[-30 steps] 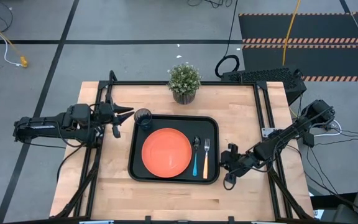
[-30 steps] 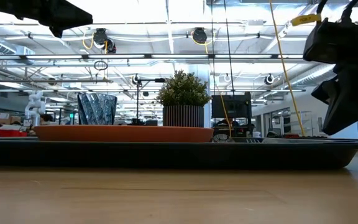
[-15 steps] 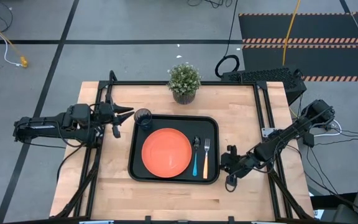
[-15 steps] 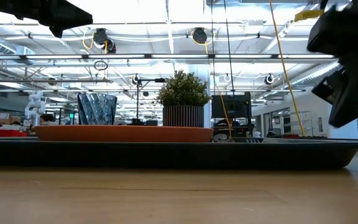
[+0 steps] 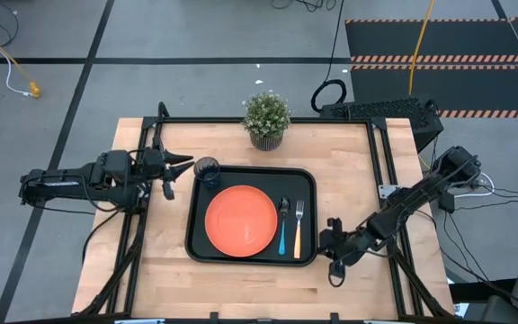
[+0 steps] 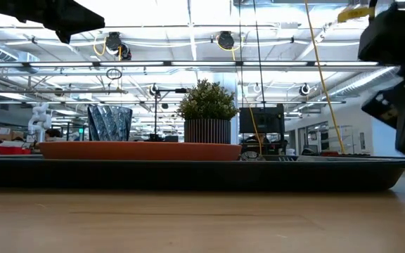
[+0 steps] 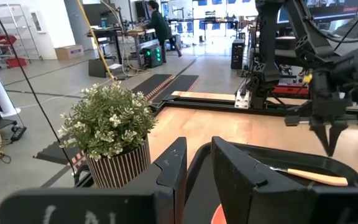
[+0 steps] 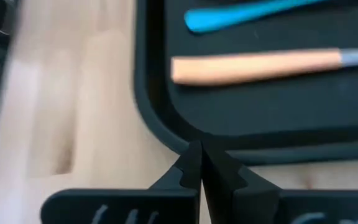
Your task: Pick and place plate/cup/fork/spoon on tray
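Note:
The black tray (image 5: 308, 180) lies at the table's middle. On it rest the orange plate (image 5: 241, 220), the dark cup (image 5: 208, 170) upright in its far left corner, the blue-handled spoon (image 5: 283, 229) and the orange-handled fork (image 5: 299, 229) side by side at its right. My left gripper (image 5: 187, 163) hovers left of the cup, slightly open and empty. My right gripper (image 5: 331, 255) is shut and empty just off the tray's near right corner (image 8: 166, 124). Its wrist view shows the fork handle (image 8: 253, 65) and the spoon handle (image 8: 247, 15).
A potted green plant (image 5: 266, 117) stands at the table's far edge behind the tray. Black frame rails run along the table's left and right sides. Bare wood shows to the left, right and near side of the tray.
My right gripper has moved toward the table's near edge, away from the tray's right side, staying shut. The tableware on the tray has kept still.

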Robot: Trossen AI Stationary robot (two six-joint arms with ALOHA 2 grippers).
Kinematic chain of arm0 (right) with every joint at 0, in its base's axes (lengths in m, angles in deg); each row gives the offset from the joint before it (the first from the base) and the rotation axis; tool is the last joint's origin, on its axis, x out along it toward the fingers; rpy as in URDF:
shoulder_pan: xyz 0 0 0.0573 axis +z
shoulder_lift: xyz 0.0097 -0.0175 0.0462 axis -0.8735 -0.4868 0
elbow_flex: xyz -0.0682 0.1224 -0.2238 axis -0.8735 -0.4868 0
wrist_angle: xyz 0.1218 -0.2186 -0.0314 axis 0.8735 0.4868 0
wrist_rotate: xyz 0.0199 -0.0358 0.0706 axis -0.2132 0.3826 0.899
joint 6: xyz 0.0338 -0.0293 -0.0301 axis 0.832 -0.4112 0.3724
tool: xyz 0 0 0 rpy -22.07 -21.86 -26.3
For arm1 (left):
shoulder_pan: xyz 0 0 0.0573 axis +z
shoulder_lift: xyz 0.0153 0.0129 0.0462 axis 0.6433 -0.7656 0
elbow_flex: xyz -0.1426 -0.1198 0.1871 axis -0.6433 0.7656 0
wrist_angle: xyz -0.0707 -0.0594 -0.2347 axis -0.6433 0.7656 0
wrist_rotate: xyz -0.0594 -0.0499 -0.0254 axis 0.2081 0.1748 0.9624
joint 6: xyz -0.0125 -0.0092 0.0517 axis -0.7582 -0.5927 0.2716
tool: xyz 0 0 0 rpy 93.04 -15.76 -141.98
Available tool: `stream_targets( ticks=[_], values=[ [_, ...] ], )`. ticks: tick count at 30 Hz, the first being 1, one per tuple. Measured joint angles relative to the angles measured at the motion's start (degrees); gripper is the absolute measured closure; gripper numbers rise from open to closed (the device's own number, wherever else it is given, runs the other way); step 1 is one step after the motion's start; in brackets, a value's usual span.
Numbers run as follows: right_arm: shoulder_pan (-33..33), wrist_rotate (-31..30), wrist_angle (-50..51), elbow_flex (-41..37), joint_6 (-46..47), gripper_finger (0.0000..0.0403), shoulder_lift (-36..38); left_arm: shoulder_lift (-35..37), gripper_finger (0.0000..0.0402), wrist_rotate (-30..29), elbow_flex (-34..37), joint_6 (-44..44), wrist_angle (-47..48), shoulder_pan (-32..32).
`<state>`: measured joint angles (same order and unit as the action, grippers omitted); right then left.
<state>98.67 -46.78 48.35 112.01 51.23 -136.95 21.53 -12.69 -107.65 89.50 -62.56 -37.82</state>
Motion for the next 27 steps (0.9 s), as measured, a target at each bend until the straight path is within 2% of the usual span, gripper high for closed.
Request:
stream_targets(
  ticks=[5, 18, 27],
  values=[
    [0.1, -0.2, -1.1, 0.1, 1.8, 0.0403, -2.2, 0.0, 0.0323, 0.0, 0.0, 0.0, 0.0, 0.0],
    [0.2, -0.8, 2.6, 0.2, 3.6, 0.0403, -1.9, 0.0, 0.0323, 0.0, 0.0, 0.4, -0.2, 0.0],
    [0.2, -2.9, 8.8, -0.2, 3.8, 0.0403, 3.0, 0.0, 0.0323, 0.1, 0.0, 0.5, -0.2, 0.0]
  ],
)
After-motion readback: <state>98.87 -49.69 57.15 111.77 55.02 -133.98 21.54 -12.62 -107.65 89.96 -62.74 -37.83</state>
